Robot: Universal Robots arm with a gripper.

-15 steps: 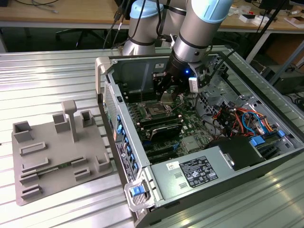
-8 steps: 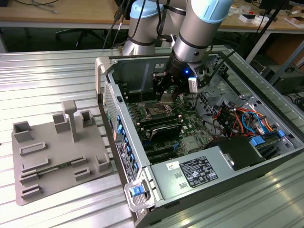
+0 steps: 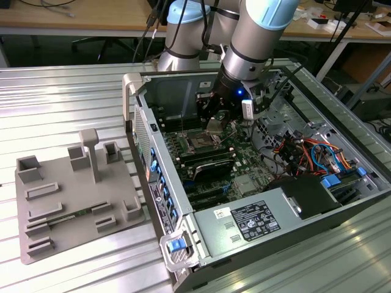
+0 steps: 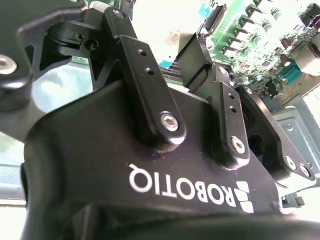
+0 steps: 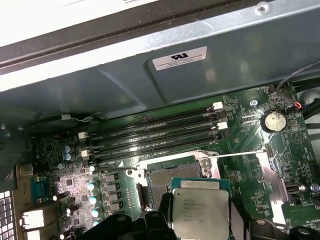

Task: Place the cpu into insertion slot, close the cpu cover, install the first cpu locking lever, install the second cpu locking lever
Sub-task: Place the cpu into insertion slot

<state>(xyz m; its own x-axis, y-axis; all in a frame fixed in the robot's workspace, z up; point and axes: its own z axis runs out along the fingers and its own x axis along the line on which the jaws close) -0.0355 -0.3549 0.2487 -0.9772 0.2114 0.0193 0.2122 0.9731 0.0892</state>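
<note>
Currently the black two-fingered gripper (image 3: 215, 126) is clamped on the small flat silver-grey square cpu (image 5: 200, 210), just above the dark silver-rimmed insertion slot (image 5: 160, 179) beneath it — a tilted or offset chip would likely jam.

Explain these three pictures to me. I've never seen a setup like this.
A grey robot arm reaches into an open computer case lying on a ribbed metal table. The exterior view looks on from outside. Both wrist views ride on the arm, the second close behind the black gripper. It grips the cpu, a small silver chip, held over the insertion slot in the green circuit board. A grey fixture plate sits on the exterior view's left.
</note>
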